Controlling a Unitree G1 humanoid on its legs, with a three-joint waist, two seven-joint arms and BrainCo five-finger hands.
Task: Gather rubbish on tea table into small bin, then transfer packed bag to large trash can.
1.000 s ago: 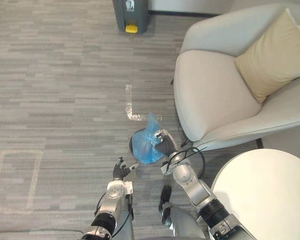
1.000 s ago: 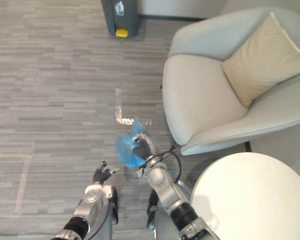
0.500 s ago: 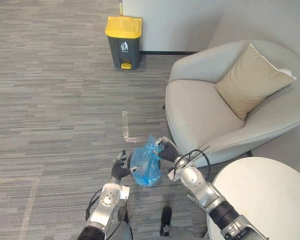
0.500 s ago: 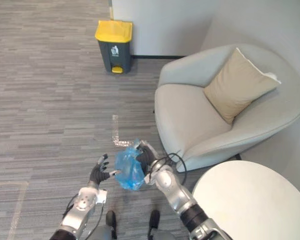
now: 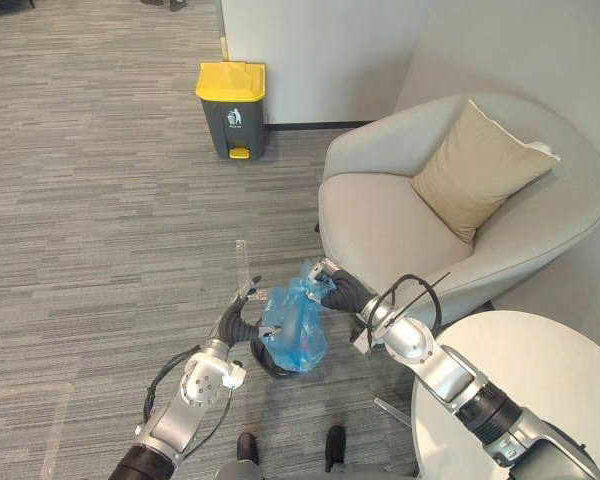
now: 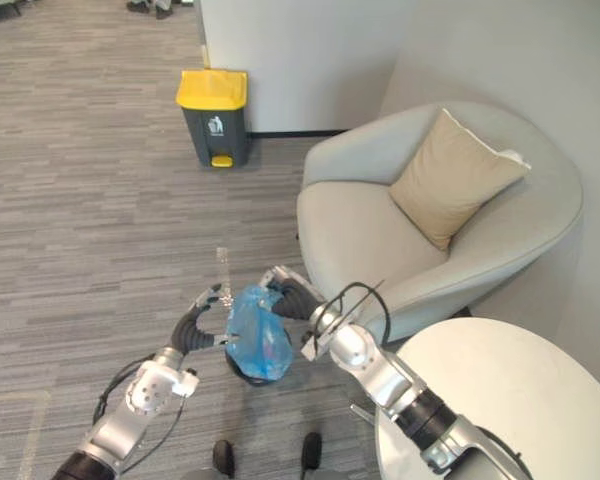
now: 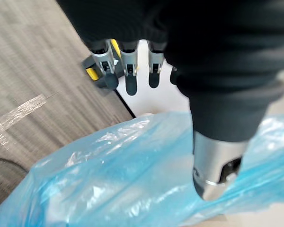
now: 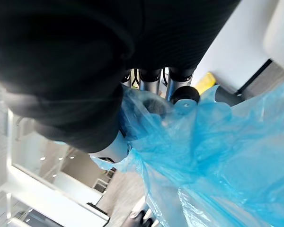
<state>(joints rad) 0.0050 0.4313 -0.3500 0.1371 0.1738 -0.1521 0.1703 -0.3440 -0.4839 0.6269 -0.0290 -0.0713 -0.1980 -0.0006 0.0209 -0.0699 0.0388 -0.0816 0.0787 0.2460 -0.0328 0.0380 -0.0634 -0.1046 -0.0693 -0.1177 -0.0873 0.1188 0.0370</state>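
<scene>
A packed blue plastic bag (image 5: 296, 328) hangs just above the small dark bin (image 5: 264, 362) on the floor in front of me. My right hand (image 5: 340, 293) is shut on the bag's gathered top, and the right wrist view has its fingers (image 8: 151, 78) curled into the blue film (image 8: 217, 156). At the bag's left side is my left hand (image 5: 242, 318), its fingers (image 7: 128, 66) straight and open and its thumb resting against the plastic (image 7: 123, 179). The large grey trash can (image 5: 231, 110) with a yellow lid stands by the far wall, lid down.
A pale armchair (image 5: 380, 225) with a tan cushion (image 5: 475, 170) stands to the right of the bag. The round white tea table (image 5: 525, 375) is at the lower right. Grey carpet with a tape mark (image 5: 242, 258) stretches between me and the trash can.
The camera has tilted up, bringing the trash can and wall into view. The right hand has lifted the bag higher over the small bin, and the left hand has risen to the bag's side.
</scene>
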